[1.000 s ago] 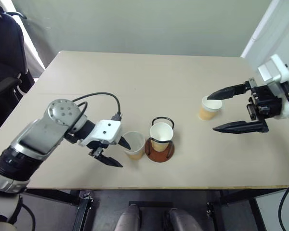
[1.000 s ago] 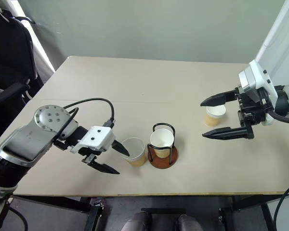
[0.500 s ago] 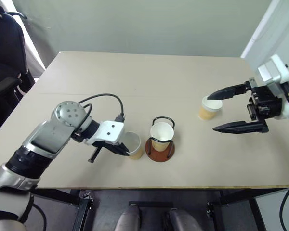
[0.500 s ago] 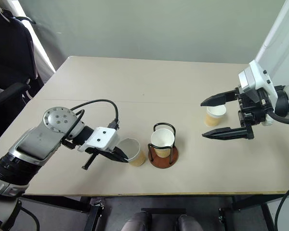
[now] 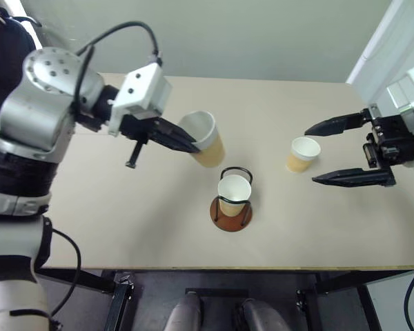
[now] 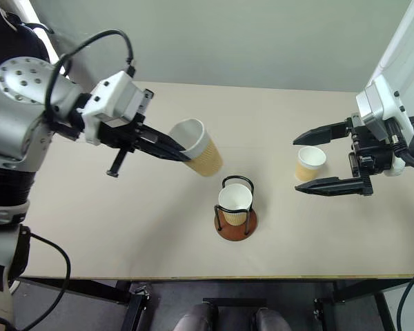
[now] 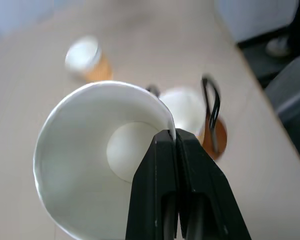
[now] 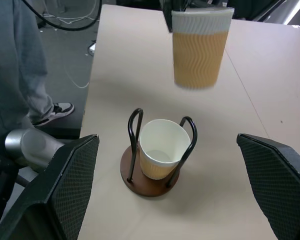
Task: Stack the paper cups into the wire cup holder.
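The left claw (image 5: pixel 181 143) pinches a raised cup (image 5: pixel 203 138) by its rim; centre it over the cup holder (image 5: pixel 231 205) before lowering. The right claw (image 5: pixel 339 150) gapes empty.

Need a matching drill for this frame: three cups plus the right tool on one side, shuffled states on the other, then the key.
Things:
1. cup in left tool
2. cup in wire cup holder
3. cup near right tool
4. right tool

States:
A. open, holding nothing
B. upright on the table
C. seated between black wire loops
D. lifted and tilted, pinched by its rim

Pairs: 1-D, 2-C, 3-B, 4-A
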{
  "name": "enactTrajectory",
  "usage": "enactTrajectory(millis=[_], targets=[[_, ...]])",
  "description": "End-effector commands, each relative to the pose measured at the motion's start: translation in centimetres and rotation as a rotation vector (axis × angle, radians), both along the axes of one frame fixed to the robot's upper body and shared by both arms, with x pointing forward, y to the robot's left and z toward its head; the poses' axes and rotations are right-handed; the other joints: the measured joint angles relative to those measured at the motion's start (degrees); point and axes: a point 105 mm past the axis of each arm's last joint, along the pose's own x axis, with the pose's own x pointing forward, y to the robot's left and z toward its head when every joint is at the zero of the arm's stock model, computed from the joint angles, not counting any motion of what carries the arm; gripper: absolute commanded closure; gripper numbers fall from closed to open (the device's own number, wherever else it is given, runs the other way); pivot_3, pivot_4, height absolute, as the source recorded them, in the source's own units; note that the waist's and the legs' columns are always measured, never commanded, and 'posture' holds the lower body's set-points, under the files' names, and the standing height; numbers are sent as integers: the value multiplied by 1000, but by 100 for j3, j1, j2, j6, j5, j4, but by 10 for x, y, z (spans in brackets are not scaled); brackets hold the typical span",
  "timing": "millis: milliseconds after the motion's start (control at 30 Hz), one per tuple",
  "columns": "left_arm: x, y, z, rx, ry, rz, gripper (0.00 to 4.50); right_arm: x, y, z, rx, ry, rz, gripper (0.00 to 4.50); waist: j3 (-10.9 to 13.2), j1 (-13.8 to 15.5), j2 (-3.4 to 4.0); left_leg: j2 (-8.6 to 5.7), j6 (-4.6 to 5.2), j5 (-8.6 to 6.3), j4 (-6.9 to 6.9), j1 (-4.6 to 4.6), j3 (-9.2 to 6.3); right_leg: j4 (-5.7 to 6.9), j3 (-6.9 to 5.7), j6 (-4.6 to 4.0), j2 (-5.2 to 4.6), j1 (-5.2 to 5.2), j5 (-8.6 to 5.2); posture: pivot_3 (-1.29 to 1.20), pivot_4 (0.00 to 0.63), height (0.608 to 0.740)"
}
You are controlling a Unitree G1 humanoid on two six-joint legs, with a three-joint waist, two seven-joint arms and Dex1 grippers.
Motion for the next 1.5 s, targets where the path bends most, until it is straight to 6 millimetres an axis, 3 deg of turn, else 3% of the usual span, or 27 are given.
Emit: enactTrajectory(millis=[33, 200, 367, 1267, 1367, 1500], targets=[[-6, -12, 20, -17, -46, -87, 4470, -4, -3, 9, -5, -58, -16, 0, 1, 5, -1, 0, 0, 0, 1, -3, -1, 0, 0, 1, 0, 0, 0, 0, 150, 740], [-7, -38, 17, -17, -39, -193, 4470, -5, -3, 5, -11, -57, -35, 0, 1, 15, 0, -3, 6, -2, 3, -5, 3, -4, 2, 11, -3, 1, -1, 0, 150, 740], [-14, -44, 3, 28, 1, -253, 4470, -8, -3, 3, -15, -55, -50, 0, 2, 19, 1, -3, 9, -4, 5, -7, 11, -3, 4, 23, -3, 0, -6, 0, 150, 740], [-4, -44, -43, 202, -17, -281, 4470, -14, -4, -4, -20, -43, -88, 0, 2, 44, 2, -6, 35, -20, 65, -33, 12, 0, 7, 48, -3, 0, -5, 0, 150, 740], [-3, -44, -44, 208, -20, -282, 3872, -14, -4, -5, -18, -44, -89, 0, 2, 44, 3, -6, 44, -26, 86, -41, 11, 1, 7, 54, -3, 0, -2, 0, 150, 740], [-4, -45, -45, 199, -10, -286, 2450, -14, -4, -5, -17, -43, -88, 0, 2, 46, 3, -8, 50, -29, 100, -48, 11, 1, 8, 64, -4, 1, 4, 0, 150, 740]])
